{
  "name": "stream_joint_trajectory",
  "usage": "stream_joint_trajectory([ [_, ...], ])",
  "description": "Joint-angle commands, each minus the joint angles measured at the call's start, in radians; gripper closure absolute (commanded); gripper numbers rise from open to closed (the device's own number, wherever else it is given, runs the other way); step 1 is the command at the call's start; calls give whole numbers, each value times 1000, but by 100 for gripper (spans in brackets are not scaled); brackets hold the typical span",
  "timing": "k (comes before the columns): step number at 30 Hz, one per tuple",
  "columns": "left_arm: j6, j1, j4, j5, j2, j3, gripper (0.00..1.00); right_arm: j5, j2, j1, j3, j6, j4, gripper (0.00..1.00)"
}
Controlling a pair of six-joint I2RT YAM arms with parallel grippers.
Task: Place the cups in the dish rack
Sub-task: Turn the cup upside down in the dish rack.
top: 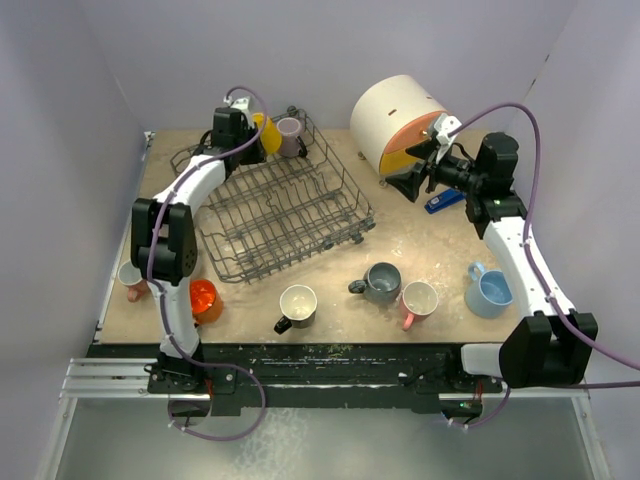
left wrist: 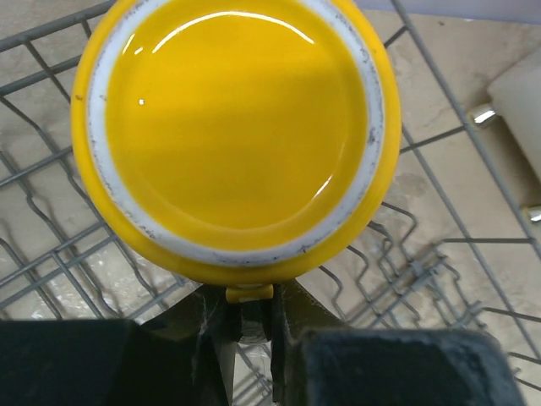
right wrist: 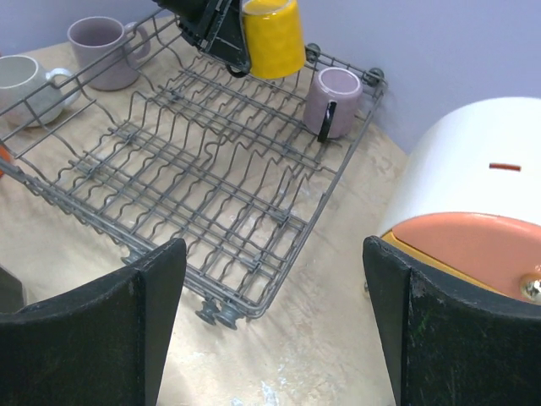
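Two cups at far corner of rack (top: 275, 215): mauve cup (top: 290, 137) inside, yellow cup (left wrist: 237, 127) upside down, pinched by its handle in closed left gripper (left wrist: 251, 317), seemingly just above the wires. Wide-spread right gripper (right wrist: 270, 321), holding nothing, beside drum (top: 395, 115). Seven more cups (top: 382, 283) loose on table (top: 420, 235), toward near edge.

1. The dish rack (top: 285, 215), a grey wire basket with upright tines, is set askew on the far left of the table (top: 420, 230).
2. A yellow cup (left wrist: 237, 127) is held upside down by its handle in the left hand (left wrist: 250, 311), over the rack's far corner.
3. A mauve cup (right wrist: 331, 103) with a dark handle is stood in that corner.
4. In front of the rack, an orange cup (top: 203, 298), a cream cup (top: 297, 303), a grey cup (top: 382, 283), a pink-handled cup (top: 419, 299) and a light blue cup (top: 491, 291) are stood upright on the table.
5. Beyond the rack's left side, a second mauve cup (right wrist: 97, 51) and a white cup (right wrist: 25, 85) are placed.
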Motion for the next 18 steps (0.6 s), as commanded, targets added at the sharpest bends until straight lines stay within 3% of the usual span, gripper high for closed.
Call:
stream_joint_trajectory([
  [1, 80, 6, 81, -77, 10, 96, 100, 57, -32, -6, -12, 50, 58, 14],
  [18, 126, 10, 82, -118, 155, 180, 100, 69, -8, -8, 1, 50, 41, 14],
])
